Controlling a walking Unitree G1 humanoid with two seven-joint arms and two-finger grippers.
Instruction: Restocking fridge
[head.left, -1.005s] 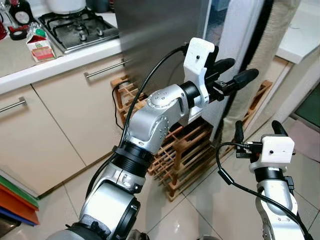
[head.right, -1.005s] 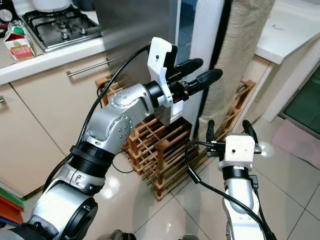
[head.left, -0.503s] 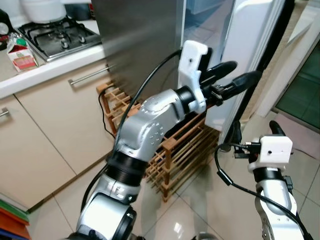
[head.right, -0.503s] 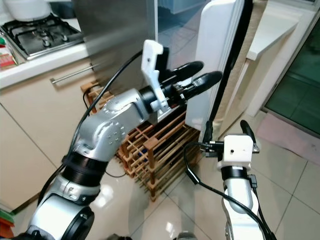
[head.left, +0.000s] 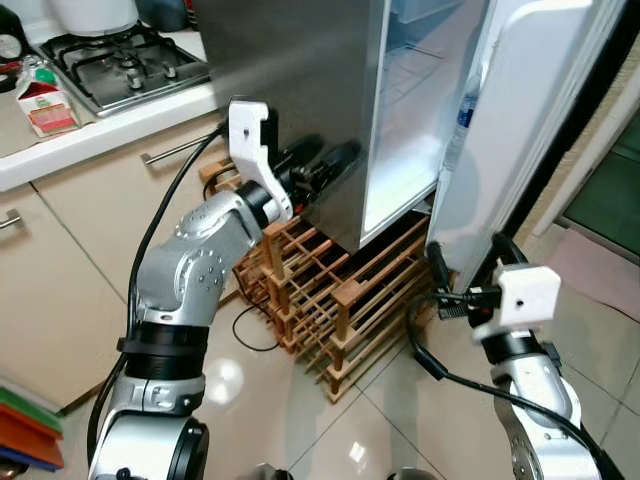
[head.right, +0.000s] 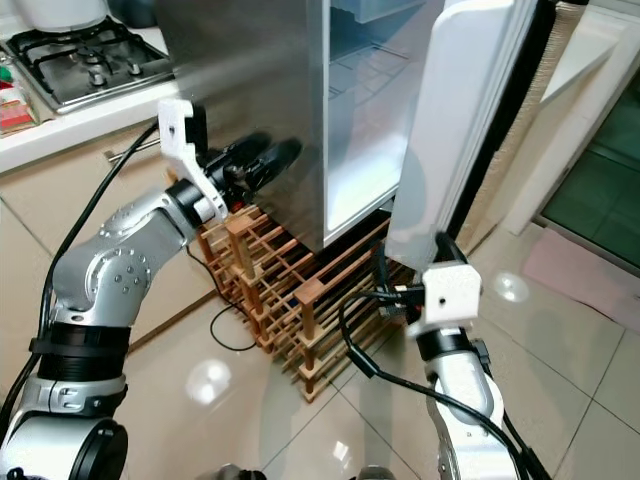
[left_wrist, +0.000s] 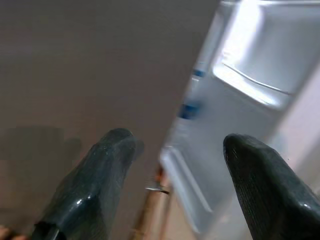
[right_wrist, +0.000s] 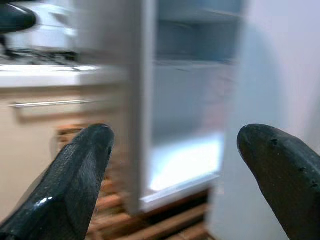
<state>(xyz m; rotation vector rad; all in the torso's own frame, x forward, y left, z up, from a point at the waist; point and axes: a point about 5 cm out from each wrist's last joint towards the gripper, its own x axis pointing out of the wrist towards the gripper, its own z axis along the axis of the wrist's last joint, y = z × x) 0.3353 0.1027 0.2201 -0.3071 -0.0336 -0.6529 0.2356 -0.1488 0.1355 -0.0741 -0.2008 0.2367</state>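
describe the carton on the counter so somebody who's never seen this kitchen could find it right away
Start at the steel fridge and go left along the white counter, past the gas hob. The carton stands just beyond the hob: small and gable-topped, white with a red panel and green cap, the counter's one boxy item.

Home kitchen. In front of me: steel-sided fridge (head.left: 300, 90), its white door (head.left: 520, 130) swung open, lit shelves inside, a bottle (head.left: 462, 105) in the door rack. To my left, a gas hob (head.left: 125, 62) set into a pale countertop (head.left: 90, 135), with a white pot (head.left: 95, 12) on the back burner and a red-and-white carton (head.left: 50, 100) beside it. Beige cabinet fronts (head.left: 60, 270) with bar handles run below the counter. A wooden wine rack (head.left: 345, 300) stands on the floor at the fridge's foot, a black cable trailing by it. Glossy light floor tiles (head.left: 400, 420). Domestic fittings throughout, not a lab or shop.
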